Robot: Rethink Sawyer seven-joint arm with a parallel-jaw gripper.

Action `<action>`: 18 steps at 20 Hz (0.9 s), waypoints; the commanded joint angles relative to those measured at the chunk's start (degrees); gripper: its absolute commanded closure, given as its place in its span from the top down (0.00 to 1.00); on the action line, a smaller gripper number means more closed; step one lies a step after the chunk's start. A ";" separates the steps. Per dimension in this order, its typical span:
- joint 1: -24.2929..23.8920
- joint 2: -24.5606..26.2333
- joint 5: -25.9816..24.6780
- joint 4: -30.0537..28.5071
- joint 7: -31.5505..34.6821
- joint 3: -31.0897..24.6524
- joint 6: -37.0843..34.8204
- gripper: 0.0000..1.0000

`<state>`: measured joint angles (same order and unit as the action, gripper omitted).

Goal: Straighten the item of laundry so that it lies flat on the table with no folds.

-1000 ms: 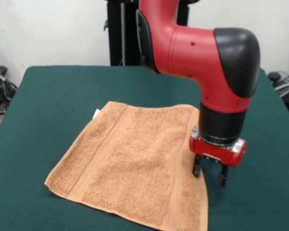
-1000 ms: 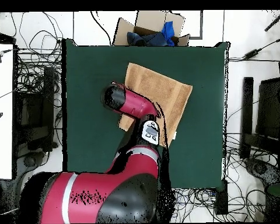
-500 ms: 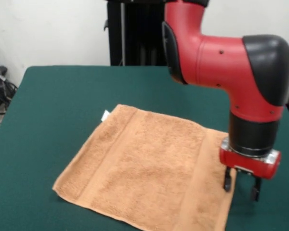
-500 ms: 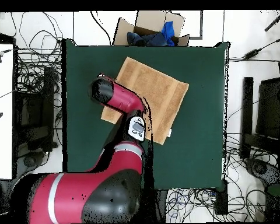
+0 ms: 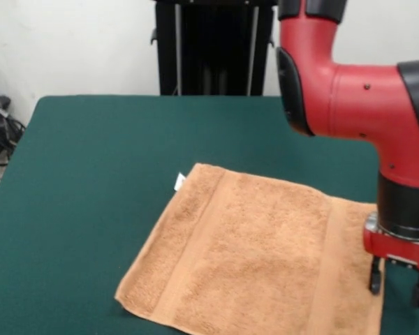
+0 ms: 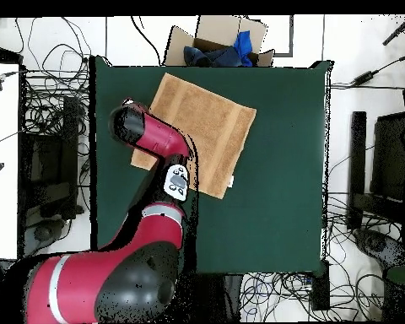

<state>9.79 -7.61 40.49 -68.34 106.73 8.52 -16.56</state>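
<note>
The tan towel (image 5: 258, 258) lies spread and nearly flat on the dark green table (image 5: 91, 174), towards the front right, with flat bands near its two side edges and a small white tag (image 5: 179, 182) at its far left corner. My gripper (image 5: 396, 286) points straight down at the towel's right edge, fingers touching the table and open at that edge. In the overhead view the towel (image 6: 202, 118) lies in the table's (image 6: 282, 186) upper left part, and the red arm (image 6: 147, 139) covers its left side and hides the gripper.
A cardboard box (image 6: 218, 42) with blue cloth in it stands just beyond the table's top edge in the overhead view. The robot's black pedestal (image 5: 213, 45) stands behind the table's far edge. Cables lie on the floor around the table.
My gripper has moved steadily to the right in the front view, dragging the towel with it across the table. The towel has spread out flatter as it slid.
</note>
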 commanded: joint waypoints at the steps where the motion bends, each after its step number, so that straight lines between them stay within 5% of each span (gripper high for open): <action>1: 3.62 6.51 4.17 0.38 21.30 -2.18 -4.62 1.00; 4: 4.31 5.89 4.31 -0.76 21.19 -0.83 -5.36 1.00; 6: 7.91 5.91 2.98 -1.39 22.70 6.57 -6.79 1.00; 8: 15.21 10.32 3.04 -1.16 26.71 22.19 -5.79 1.00; 9: 15.97 10.14 1.89 -4.15 23.55 23.97 -0.79 0.00; 13: 10.53 2.27 -6.60 -14.21 13.39 16.85 9.51 0.00; 18: 6.51 -0.68 -10.82 -16.12 10.59 13.58 10.54 0.00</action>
<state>21.47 -6.16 34.25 -73.95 110.29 24.07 -9.29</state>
